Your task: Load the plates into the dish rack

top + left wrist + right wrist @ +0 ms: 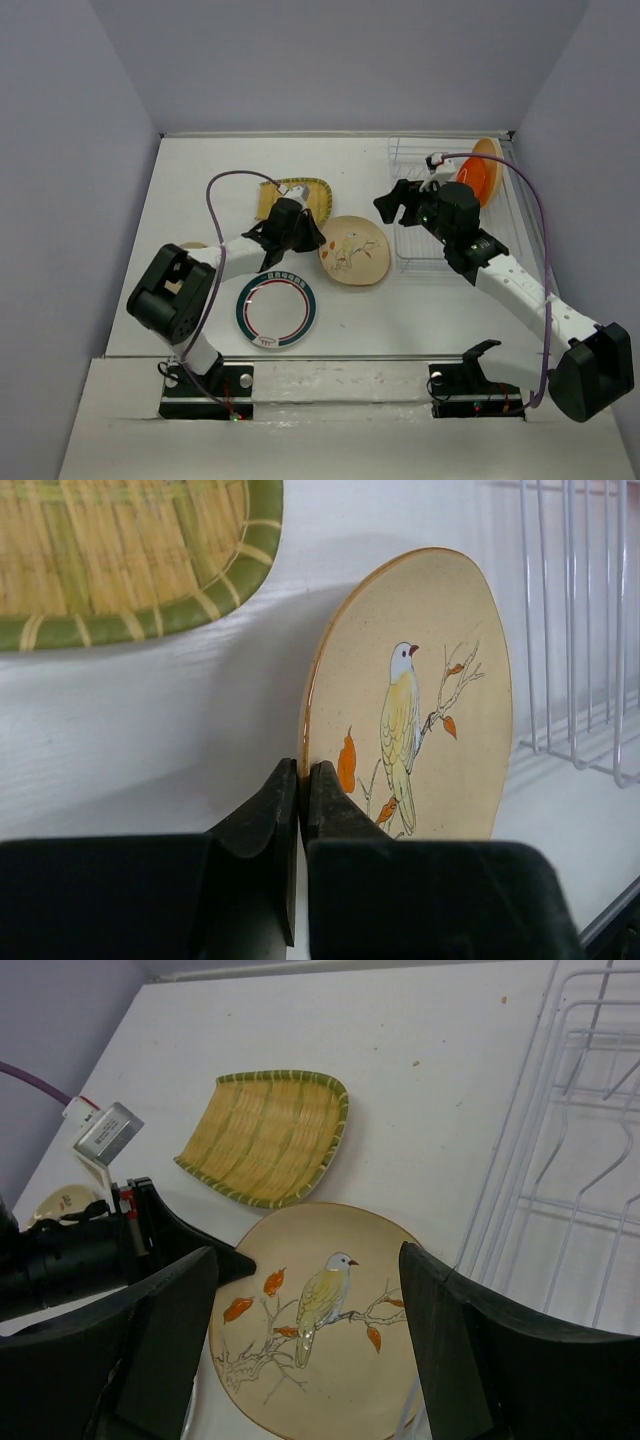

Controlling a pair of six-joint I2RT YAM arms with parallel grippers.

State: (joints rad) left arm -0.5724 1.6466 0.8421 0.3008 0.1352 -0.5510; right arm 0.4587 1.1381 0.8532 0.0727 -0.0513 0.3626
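Observation:
My left gripper [312,235] is shut on the left rim of the cream bird-print plate [354,251]; its jaws pinch the rim in the left wrist view [303,780], with the plate [410,700] standing up from them. My right gripper [398,200] is open and empty, above the plate [320,1310] beside the left edge of the white wire dish rack [420,225]. A yellow-orange plate [491,150] and an orange-red plate [478,180] stand in the rack at the back right. The green-rimmed white plate [276,310] lies near the front. The fan-shaped dish [300,193] lies behind my left gripper.
Rack wires [570,1160] run right of the bird plate and also show in the left wrist view [575,630]. The fan-shaped dish [265,1135] lies just behind the bird plate. A small pale object [60,1205] peeks out beside my left arm. Grey walls close in the table.

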